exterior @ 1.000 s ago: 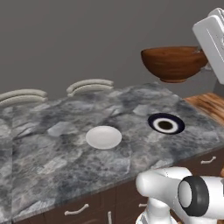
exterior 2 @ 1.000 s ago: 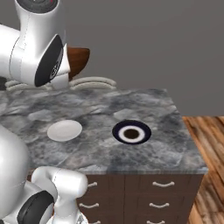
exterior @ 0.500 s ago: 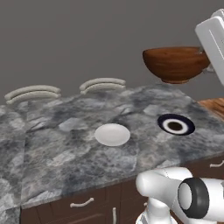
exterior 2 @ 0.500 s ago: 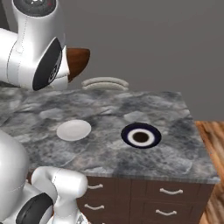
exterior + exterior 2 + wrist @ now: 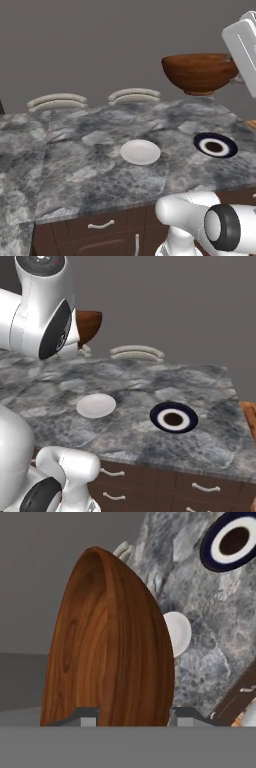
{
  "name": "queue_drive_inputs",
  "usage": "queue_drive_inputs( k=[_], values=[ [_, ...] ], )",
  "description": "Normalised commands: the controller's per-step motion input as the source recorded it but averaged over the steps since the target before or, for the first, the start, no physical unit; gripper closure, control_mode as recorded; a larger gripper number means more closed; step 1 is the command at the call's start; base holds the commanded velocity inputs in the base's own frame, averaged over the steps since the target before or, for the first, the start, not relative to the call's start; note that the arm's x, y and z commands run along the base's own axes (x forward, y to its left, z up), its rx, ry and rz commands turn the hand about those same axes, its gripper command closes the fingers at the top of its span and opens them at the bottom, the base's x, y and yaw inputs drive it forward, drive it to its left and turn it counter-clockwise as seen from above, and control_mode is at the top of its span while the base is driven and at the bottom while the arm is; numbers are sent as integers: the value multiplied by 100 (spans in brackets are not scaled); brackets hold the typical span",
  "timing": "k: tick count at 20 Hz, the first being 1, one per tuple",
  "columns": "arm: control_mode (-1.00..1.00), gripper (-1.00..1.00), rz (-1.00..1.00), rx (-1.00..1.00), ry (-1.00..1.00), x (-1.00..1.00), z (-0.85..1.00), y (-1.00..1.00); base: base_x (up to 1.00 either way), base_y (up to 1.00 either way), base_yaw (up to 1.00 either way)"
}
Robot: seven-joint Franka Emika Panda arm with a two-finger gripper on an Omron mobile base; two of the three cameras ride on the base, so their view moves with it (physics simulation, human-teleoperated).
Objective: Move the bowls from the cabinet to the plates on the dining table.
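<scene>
A glossy reddish-brown wooden bowl [image 5: 200, 73] hangs high over the dining table [image 5: 90, 165], with my gripper [image 5: 234, 75] shut on its rim. The hand view has the bowl [image 5: 110, 647] edge-on between my fingertips [image 5: 82, 717]. In the right base view my arm covers most of the bowl [image 5: 89, 325]. Two plates lie on the marble: a white one [image 5: 140, 151] [image 5: 96, 405] [image 5: 178, 632] and a navy one with a white ring [image 5: 215, 145] [image 5: 173, 418] [image 5: 232, 542]. The cabinet is out of view.
Pale curved bars [image 5: 132, 95] [image 5: 56, 101] stand just past the table's far edge. Dark drawers with pale handles [image 5: 205, 488] run under the top. The table's right edge [image 5: 240, 421] drops to a wooden floor.
The whole picture has shifted, so the base has driven; the table and plates now sit further right in both base views. The bowl stays held in my gripper.
</scene>
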Motion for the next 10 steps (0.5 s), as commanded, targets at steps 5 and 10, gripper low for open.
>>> queue_drive_inputs(
  k=[5,10],
  values=[
    [-100,100,1,0,5,43,-31,30,35,20,0],
    [-100,100,9,0,7,57,-78,42,0,0,0]
  ],
)
